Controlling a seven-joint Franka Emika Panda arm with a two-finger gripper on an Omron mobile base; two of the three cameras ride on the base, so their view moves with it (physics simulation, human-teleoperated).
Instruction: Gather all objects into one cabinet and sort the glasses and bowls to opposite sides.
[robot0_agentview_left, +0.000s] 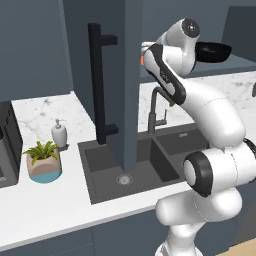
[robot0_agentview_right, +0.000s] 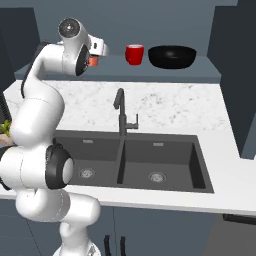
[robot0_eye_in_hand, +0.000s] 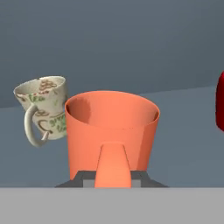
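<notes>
In the hand view an orange cup (robot0_eye_in_hand: 111, 131) stands upright right in front of the camera, with my gripper's fingers on either side of its handle. The cup hangs just over the grey-blue shelf (robot0_eye_in_hand: 188, 144) of the cabinet. A pale beige speckled cup (robot0_eye_in_hand: 43, 107) with a handle leans tilted just behind it to the left. A red cup (robot0_eye_in_hand: 220, 103) shows at the right edge. From the right base, my gripper (robot0_agentview_right: 96, 56) is at the shelf's left end, the red cup (robot0_agentview_right: 134, 54) and the wide black bowl (robot0_agentview_right: 172, 56) to its right.
The cabinet's open door (robot0_agentview_left: 125, 85) with its long black bar handle (robot0_agentview_left: 97, 85) stands out over the sink (robot0_agentview_right: 135, 160), close to my forearm. A dark faucet (robot0_agentview_right: 120, 112) rises below the shelf. A soap dispenser (robot0_agentview_left: 59, 134) and a potted plant (robot0_agentview_left: 44, 161) stand on the left counter.
</notes>
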